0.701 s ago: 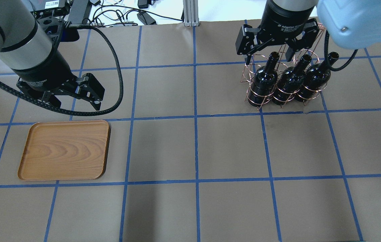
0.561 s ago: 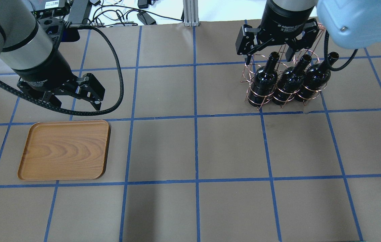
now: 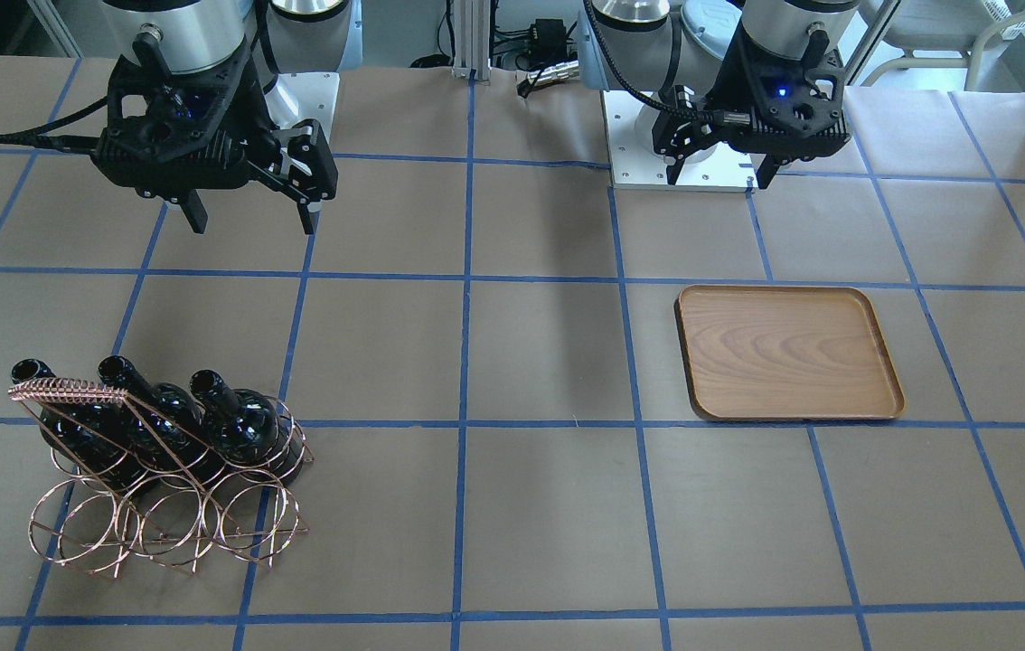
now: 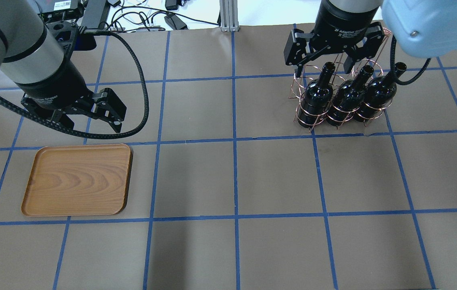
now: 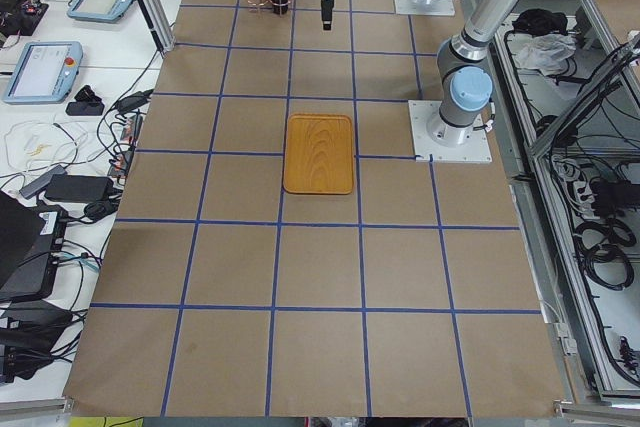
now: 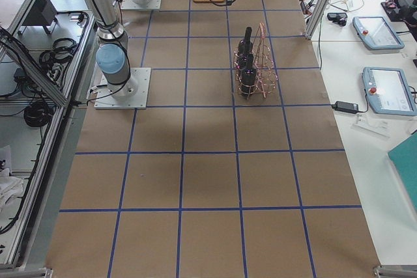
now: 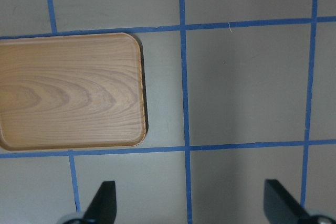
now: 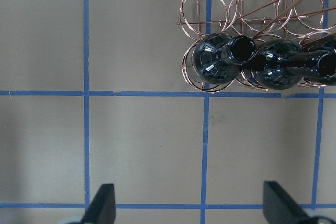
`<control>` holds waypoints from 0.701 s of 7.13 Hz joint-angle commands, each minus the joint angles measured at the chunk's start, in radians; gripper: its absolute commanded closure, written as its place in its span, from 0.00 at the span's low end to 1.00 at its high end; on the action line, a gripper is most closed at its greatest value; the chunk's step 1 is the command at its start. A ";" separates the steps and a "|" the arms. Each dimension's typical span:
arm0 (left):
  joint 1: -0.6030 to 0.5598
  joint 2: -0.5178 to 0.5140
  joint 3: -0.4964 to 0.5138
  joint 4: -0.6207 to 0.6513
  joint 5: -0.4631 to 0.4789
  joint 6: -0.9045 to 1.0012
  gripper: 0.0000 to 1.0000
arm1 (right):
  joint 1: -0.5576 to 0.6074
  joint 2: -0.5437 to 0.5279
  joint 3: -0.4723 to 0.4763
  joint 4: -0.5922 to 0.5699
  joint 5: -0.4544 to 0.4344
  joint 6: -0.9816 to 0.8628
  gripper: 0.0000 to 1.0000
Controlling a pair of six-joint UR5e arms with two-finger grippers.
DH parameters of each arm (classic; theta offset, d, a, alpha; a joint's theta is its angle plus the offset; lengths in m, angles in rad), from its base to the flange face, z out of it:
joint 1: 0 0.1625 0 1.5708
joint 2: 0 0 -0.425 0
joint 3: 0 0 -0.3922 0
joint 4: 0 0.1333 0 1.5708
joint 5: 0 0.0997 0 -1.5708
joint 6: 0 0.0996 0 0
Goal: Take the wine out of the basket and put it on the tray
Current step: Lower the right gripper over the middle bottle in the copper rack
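Bright, even light leaves soft shadows on the table (image 4: 277, 177) and glints on the 3 bottles (image 4: 347, 98).

So there's three glossy black wine bottles (image 4: 347, 96), no labels, slim necks, mouths open. They all stand upright, side by side and touching, in the basket (image 3: 164, 493). That's a copper wire rack made of round rings with a coiled handle bar on top, and the bottles sit in its robot-side row. The tray (image 4: 77, 180) is brown wood with visible grain, rounded corners and a low rim, lying flat well apart from the basket.
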 commanded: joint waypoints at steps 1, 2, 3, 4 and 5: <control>-0.001 -0.003 0.000 0.000 -0.001 0.000 0.00 | -0.059 0.002 -0.010 0.013 -0.002 -0.062 0.00; -0.001 -0.003 0.000 0.001 -0.001 -0.001 0.00 | -0.145 0.001 -0.009 0.025 0.013 -0.126 0.00; -0.001 -0.003 0.000 0.003 -0.003 -0.001 0.00 | -0.207 0.010 -0.004 0.025 0.008 -0.181 0.00; -0.001 -0.004 0.000 0.005 0.000 -0.001 0.00 | -0.236 0.049 0.002 0.013 -0.001 -0.232 0.00; -0.001 -0.003 0.000 0.000 0.000 -0.001 0.00 | -0.242 0.112 0.002 0.005 -0.001 -0.264 0.00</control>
